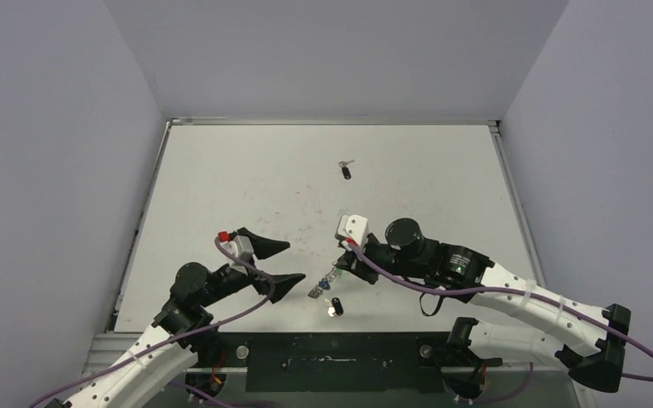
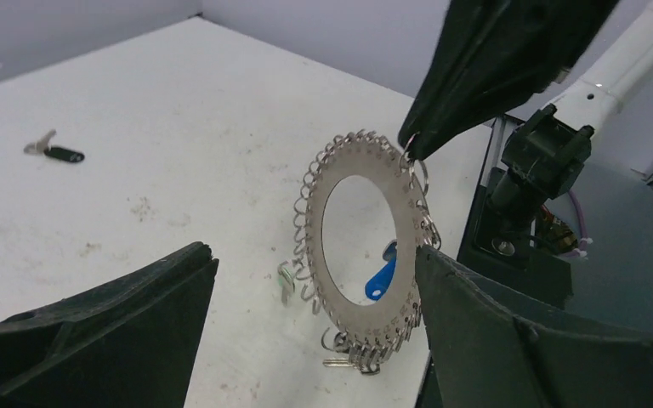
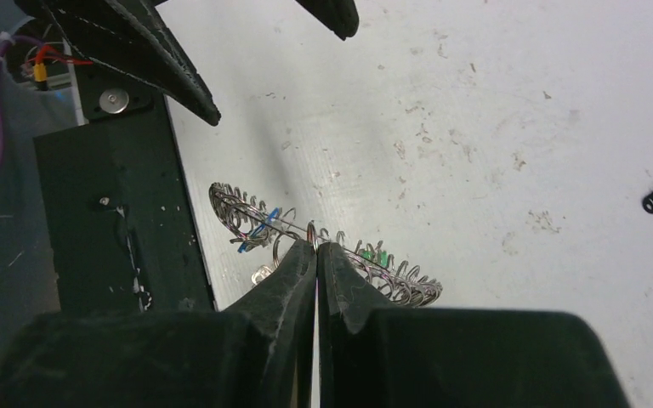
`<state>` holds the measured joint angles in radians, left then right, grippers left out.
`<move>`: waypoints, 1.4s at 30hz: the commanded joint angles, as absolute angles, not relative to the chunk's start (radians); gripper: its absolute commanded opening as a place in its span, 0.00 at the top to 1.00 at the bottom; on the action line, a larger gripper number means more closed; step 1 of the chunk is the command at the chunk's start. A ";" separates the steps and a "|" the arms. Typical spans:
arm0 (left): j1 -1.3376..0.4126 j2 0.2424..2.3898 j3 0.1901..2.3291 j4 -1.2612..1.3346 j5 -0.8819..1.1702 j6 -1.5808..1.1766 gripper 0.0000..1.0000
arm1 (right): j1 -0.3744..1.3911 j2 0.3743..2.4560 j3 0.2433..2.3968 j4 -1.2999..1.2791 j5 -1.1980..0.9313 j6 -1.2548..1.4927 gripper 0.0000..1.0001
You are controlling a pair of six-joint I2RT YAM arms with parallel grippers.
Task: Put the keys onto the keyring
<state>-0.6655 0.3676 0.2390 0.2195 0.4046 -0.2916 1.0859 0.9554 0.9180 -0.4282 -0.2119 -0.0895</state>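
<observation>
Between the right fingers [image 3: 293, 280], which are pressing together on its looped rim, the keyring [image 2: 410, 225] is hanging upright well above the near part of the worktop [image 1: 247, 178], with its hollow centre facing the left arm. The left fingers [image 2: 110, 331] are standing spread wide near the ring and are gripping nothing; whether one of them is touching the rim, I cannot tell. On the ring a blue-headed key [image 2: 381, 277] and a green-headed key [image 3: 372, 253] are hanging from the loops, and these are also keys that the task is asking for. As far as I can judge, the real work is only partly done: neither of the two black-headed keys is sitting on the ring. One black-headed key [image 1: 337, 307] is lying on the worktop below the ring, close to the near edge, and the other black-headed key [image 1: 346, 171] is lying well apart, toward the far side. So both of them are waiting to be picked up and hooked on. For the near key, the ring itself and the right arm are crowding the place where the left fingers must come down, and the black base plate [image 1: 340, 365] is lying just in front of it. The hanging coloured keys are also occupying some of the loops.
</observation>
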 commanded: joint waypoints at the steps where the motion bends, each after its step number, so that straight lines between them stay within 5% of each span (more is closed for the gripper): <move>1: -0.664 0.352 0.222 0.419 0.535 -0.159 0.17 | 1.020 0.977 0.937 -0.311 -0.480 -0.153 1.00; 5: -0.664 0.379 0.220 0.471 0.588 -0.129 0.38 | 0.980 1.015 0.944 -0.255 -0.575 -0.155 1.00; 23: -0.666 0.466 0.215 0.542 0.647 -0.108 0.55 | 0.950 1.164 0.985 -0.097 -0.754 -0.063 1.00; 31: -0.667 0.498 0.221 0.542 0.701 -0.095 0.73 | 0.952 1.186 0.994 -0.077 -0.767 -0.029 1.00; 42: -0.676 0.546 0.230 0.543 0.706 -0.083 0.78 | 0.956 1.197 0.990 -0.061 -0.777 -0.003 1.00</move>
<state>-0.6674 0.5301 0.2108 0.5110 0.6937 -0.1020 0.9539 1.1938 0.9360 -0.1772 -0.7296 -0.0216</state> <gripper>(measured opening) 0.221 0.028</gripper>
